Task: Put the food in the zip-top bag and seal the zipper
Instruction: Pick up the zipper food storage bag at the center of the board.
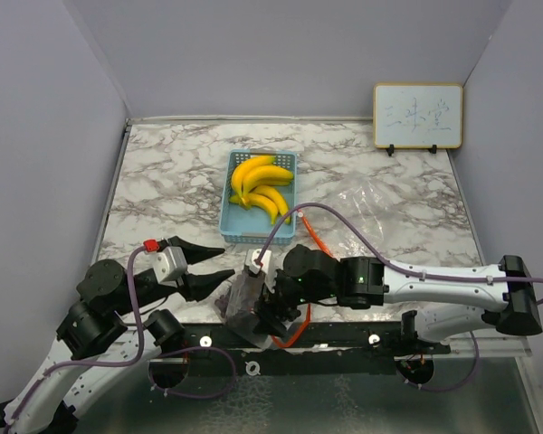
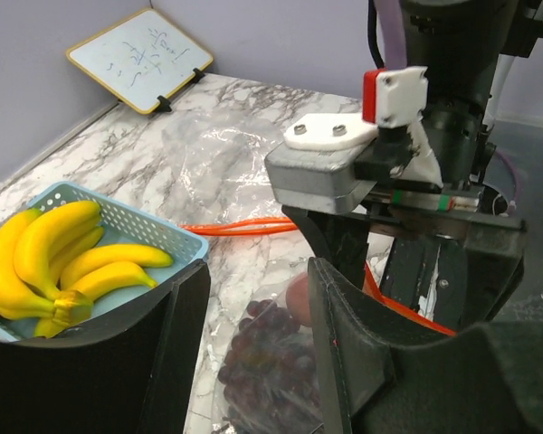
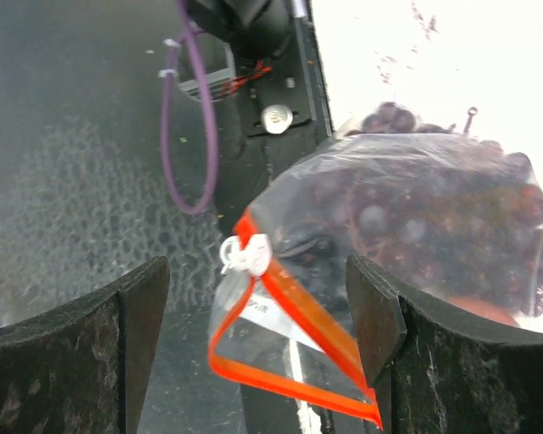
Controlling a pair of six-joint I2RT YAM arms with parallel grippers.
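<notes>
The clear zip-top bag (image 1: pixel 244 307) lies at the table's near edge, holding the dark purple grape cluster (image 2: pixel 271 362) and a small red fruit (image 2: pixel 298 298). Its orange zipper (image 3: pixel 294 303) with a white slider (image 3: pixel 244 255) hangs between the spread fingers of my right gripper (image 3: pixel 258 307), which is open and touches nothing. From the top view, the right gripper (image 1: pixel 271 306) hovers over the bag's right side. My left gripper (image 1: pixel 224 262) is open just left of the bag, nothing between its fingers. The yellow bananas (image 1: pixel 261 185) lie in the blue basket (image 1: pixel 231 226).
A small whiteboard (image 1: pixel 417 115) stands at the back right. Crinkled clear plastic (image 1: pixel 371 212) spreads over the marble right of the basket. The black front rail (image 1: pixel 344 342) runs below the bag. Grey walls close in on both sides.
</notes>
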